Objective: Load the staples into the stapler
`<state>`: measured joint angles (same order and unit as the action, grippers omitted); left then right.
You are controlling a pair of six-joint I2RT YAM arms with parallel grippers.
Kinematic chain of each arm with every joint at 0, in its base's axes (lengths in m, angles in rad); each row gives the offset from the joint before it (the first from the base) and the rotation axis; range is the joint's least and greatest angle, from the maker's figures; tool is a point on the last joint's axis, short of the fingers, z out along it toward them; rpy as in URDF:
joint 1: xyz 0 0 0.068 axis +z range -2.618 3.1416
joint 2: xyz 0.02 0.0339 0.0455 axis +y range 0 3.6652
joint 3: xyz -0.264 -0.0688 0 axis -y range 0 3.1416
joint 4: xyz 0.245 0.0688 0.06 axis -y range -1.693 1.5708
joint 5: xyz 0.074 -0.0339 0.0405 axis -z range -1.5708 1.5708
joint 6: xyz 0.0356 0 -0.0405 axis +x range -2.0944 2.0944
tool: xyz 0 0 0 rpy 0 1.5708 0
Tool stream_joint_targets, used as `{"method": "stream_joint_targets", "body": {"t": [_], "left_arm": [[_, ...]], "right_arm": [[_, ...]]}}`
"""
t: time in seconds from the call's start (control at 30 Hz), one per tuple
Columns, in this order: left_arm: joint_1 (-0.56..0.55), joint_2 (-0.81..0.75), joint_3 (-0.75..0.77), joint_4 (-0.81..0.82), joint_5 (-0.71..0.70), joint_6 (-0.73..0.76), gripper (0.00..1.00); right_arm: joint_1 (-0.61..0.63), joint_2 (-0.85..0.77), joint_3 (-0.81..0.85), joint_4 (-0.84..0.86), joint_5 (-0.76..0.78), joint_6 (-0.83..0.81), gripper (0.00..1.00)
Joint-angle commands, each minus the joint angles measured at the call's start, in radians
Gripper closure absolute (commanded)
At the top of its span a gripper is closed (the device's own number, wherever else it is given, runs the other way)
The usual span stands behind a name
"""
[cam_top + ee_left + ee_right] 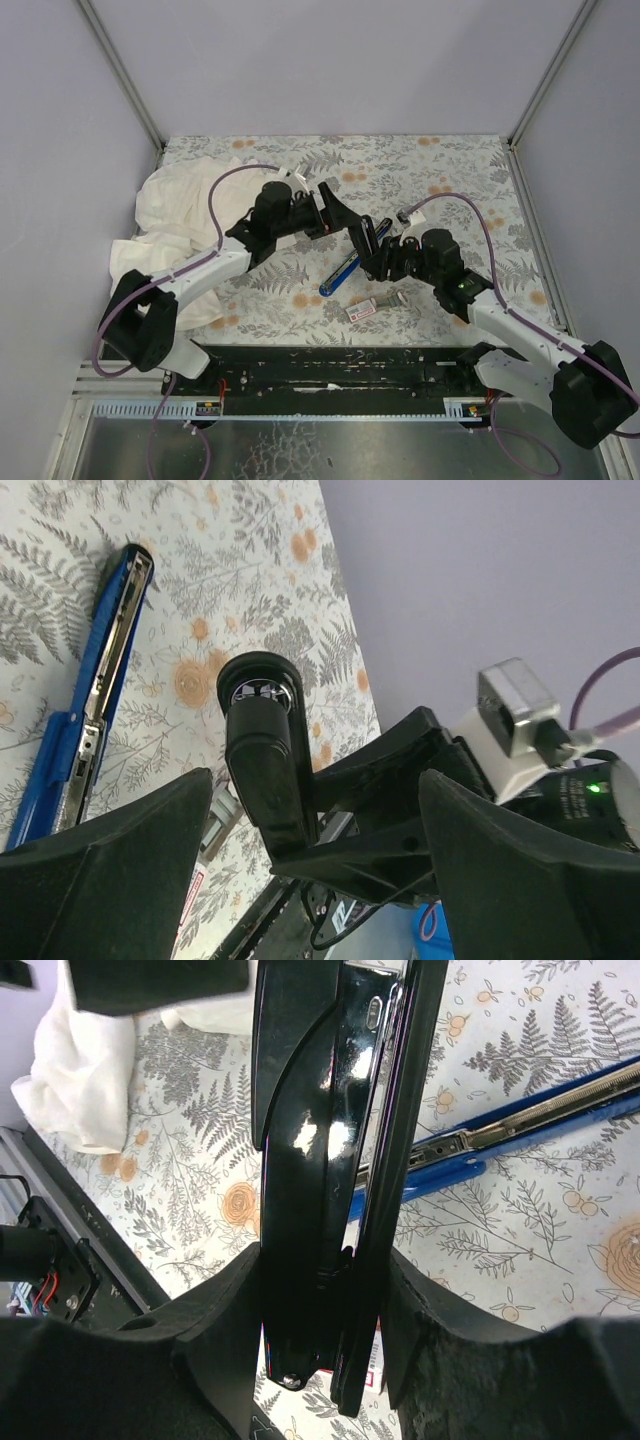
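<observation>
Status, right pincer (330, 1340): closed on the stapler (310, 1160). Both fingers press the sides of its glossy black body, which stands up steeply between them. I see no gap on either side in the right wrist view.

A separate blue stapler lies flat on the table (450, 180), metal channel facing up, running diagonally in the middle of the table in the top view. I cannot tell whether any staples sit in the channel.

Left pincer (350, 228): jaws spread wide, nothing between them. It hangs above the far end of the stapler, close to the right pincer. From its own camera I look down past both fingers (100, 880) at the black stapler and the open channel.

The box of staples (362, 310), white with a red label, lies just beside the blue stapler, on the side nearer the arm bases. A short silvery strip of staples (393, 299) lies next to the box, on its right.

A crumpled white cloth (175, 215) sits at the far left, under the left arm.
</observation>
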<state>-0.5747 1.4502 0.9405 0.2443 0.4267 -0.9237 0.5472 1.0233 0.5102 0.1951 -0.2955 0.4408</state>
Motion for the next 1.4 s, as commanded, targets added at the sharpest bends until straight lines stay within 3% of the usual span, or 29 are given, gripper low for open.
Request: {"method": "stream_joint_targets", "body": {"t": [0.0,0.1,0.23,0.53,0.57,0.67,0.73,0.8,0.9,1.03,1.2,1.37], "left_arm": [[-0.036,0.058,0.055,-0.011,-0.006,-0.006,0.18],[-0.061,0.079,0.072,-0.045,-0.034,0.004,0.23],[-0.073,0.095,0.063,0.007,-0.026,-0.024,0.38],[-0.082,0.103,0.085,-0.019,-0.037,0.001,0.96],[-0.082,0.098,0.089,-0.034,-0.038,0.021,1.00],[-0.082,0.059,0.108,-0.115,-0.076,0.135,1.00],[-0.083,0.014,0.114,-0.187,-0.125,0.239,1.00],[-0.084,-0.029,0.117,-0.254,-0.151,0.358,1.00],[-0.086,-0.081,0.119,-0.339,-0.116,0.536,1.00],[-0.103,-0.161,0.078,-0.381,-0.090,0.705,1.00],[-0.149,-0.214,0.054,-0.424,-0.095,0.819,1.00],[-0.220,-0.205,0.065,-0.443,-0.154,0.865,1.00]], "right_arm": [[0.020,-0.054,0.037,0.146,-0.018,-0.015,1.00],[0.022,-0.070,0.031,0.140,-0.014,-0.016,1.00],[0.025,-0.079,0.022,0.139,-0.024,-0.019,1.00],[0.026,-0.109,-0.013,0.117,0.000,-0.006,1.00],[0.026,-0.112,-0.005,0.087,0.010,-0.006,0.93],[0.026,-0.136,0.037,-0.006,0.046,-0.011,0.44],[0.026,-0.149,0.102,-0.101,0.082,-0.004,0.22],[0.025,-0.142,0.172,-0.198,0.101,0.002,0.16],[0.010,-0.084,0.277,-0.345,0.101,0.026,0.16],[-0.041,0.001,0.356,-0.442,-0.033,0.088,0.24],[-0.051,0.056,0.385,-0.457,-0.143,0.148,0.35],[-0.051,0.054,0.399,-0.483,-0.155,0.164,0.42]]}}
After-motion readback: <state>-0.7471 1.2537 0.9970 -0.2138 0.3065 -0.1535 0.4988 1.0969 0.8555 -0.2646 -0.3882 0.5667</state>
